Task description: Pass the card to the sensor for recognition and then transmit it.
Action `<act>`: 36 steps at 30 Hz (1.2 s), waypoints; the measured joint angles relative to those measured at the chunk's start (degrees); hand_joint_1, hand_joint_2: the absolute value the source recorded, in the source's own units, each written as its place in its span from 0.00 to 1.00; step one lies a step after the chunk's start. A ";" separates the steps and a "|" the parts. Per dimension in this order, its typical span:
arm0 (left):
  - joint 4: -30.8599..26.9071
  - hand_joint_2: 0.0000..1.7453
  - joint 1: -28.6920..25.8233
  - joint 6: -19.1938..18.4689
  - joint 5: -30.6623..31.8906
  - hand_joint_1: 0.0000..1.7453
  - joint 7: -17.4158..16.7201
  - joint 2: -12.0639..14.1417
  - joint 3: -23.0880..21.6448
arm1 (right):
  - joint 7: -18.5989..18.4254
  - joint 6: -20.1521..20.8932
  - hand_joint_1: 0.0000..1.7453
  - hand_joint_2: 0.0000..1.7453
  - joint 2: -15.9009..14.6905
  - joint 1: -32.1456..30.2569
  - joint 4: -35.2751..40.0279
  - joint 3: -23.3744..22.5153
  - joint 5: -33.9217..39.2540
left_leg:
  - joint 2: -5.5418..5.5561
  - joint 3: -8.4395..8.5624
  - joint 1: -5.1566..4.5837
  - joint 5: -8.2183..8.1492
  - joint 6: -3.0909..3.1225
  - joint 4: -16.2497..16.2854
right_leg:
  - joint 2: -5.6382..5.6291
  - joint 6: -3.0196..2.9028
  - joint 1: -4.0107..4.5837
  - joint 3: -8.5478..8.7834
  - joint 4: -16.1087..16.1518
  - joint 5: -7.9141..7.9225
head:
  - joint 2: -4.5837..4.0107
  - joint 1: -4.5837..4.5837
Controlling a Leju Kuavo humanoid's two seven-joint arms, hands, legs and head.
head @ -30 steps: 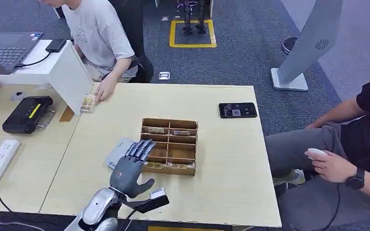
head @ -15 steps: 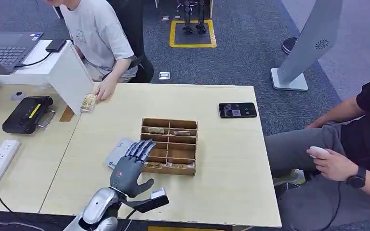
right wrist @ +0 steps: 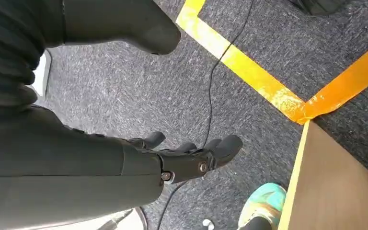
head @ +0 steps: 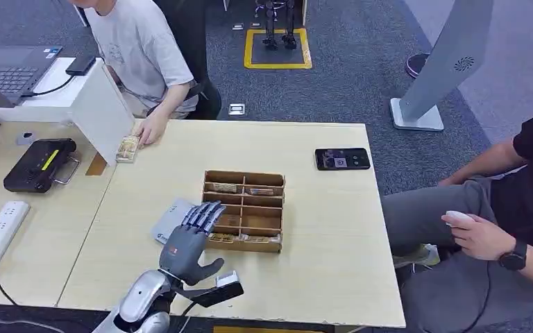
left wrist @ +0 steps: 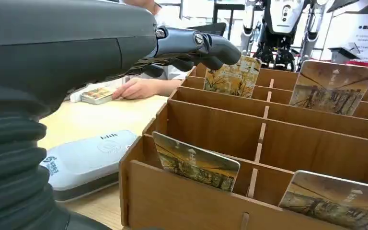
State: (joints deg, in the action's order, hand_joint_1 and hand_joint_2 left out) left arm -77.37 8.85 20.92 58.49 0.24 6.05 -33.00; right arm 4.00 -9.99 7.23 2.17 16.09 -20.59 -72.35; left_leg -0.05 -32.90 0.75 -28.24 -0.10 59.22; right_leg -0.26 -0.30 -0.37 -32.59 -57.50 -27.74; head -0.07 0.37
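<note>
The table [head: 305, 277] fills the centre of the head view. The wooden card organizer [head: 244, 211] stands at mid-frame, with cards upright in several compartments. The grey-white sensor [head: 170, 220] lies flat just left of the organizer, partly covered by the left hand [head: 186, 243].

Left hand: released, fingers extended over the organizer's lower-left corner, holding nothing. Right hand [right wrist: 191, 155]: hangs beside the table over the carpet, fingers loosely apart, holding nothing.

The card [left wrist: 196, 161] nearest the hand stands in the organizer's front-left compartment, not yet grasped.

Step in hand, as judged: reach toward a card, before pickup. The next move calls for lowering the fingers onto that card's top edge, pinching it, and lifting it clear of the dividers before moving left to the sensor.
</note>
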 joint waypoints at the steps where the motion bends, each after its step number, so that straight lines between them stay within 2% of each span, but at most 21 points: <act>1: 0.00 1.00 0.00 0.00 -0.04 0.00 0.00 0.00 0.00 | -0.02 -0.02 0.00 1.00 -0.02 0.00 0.00 0.17 0.00 | 0.00 0.00 0.00 0.00 0.00 0.00 | 0.00 0.00 0.00 0.00 0.00 0.00 | 0.00 0.00; 24: 0.63 1.00 0.40 -0.85 -0.92 0.00 0.79 -0.26 0.00 | -0.13 -0.09 0.00 1.00 -1.03 0.18 0.07 3.04 3.43 | 0.00 0.00 0.00 0.00 0.00 0.00 | 0.00 0.00 0.00 0.00 0.00 0.00 | 0.00 0.00; 25: 0.63 1.00 0.39 -0.87 -0.98 0.12 0.81 -0.26 0.00 | -0.09 -0.09 0.00 1.00 -1.09 0.19 0.07 3.24 3.56 | 0.00 0.00 0.00 0.00 0.00 0.00 | 0.00 0.00 0.00 0.00 0.00 0.00 | 0.00 0.02; 26: 0.65 1.00 0.40 -0.87 -1.05 0.71 0.81 -0.28 0.00 | -0.07 -0.09 0.00 1.00 -1.16 0.20 0.06 3.43 3.72 | 0.00 0.00 0.00 0.00 0.00 0.00 | 0.00 0.00 0.00 0.00 0.00 0.00 | 0.00 0.02; 27: 0.70 1.00 0.42 -0.90 -1.09 1.00 0.85 -0.28 0.00 | -0.07 -0.09 0.00 1.00 -1.20 0.21 0.07 3.54 3.85 | 0.00 0.00 0.00 0.00 0.00 0.00 | 0.00 0.00 0.00 0.00 0.00 0.00 | 0.00 0.00; 36: 0.81 1.00 0.48 -1.90 -1.77 1.00 1.46 -0.28 0.00 | -0.02 -0.19 0.00 1.00 -1.27 0.20 -0.02 4.52 4.46 | 0.00 0.00 0.00 0.00 0.00 0.00 | 0.00 0.00 0.00 0.00 0.00 0.00 | 0.00 0.00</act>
State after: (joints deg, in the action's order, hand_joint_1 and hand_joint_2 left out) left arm -76.56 9.34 19.02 56.72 1.70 5.77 -33.00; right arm 3.98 -10.19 5.97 2.37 16.06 -16.06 -67.89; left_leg -0.05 -32.90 0.75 -28.24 -0.10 59.22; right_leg -0.26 -0.30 -0.37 -32.59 -57.50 -27.74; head -0.07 0.37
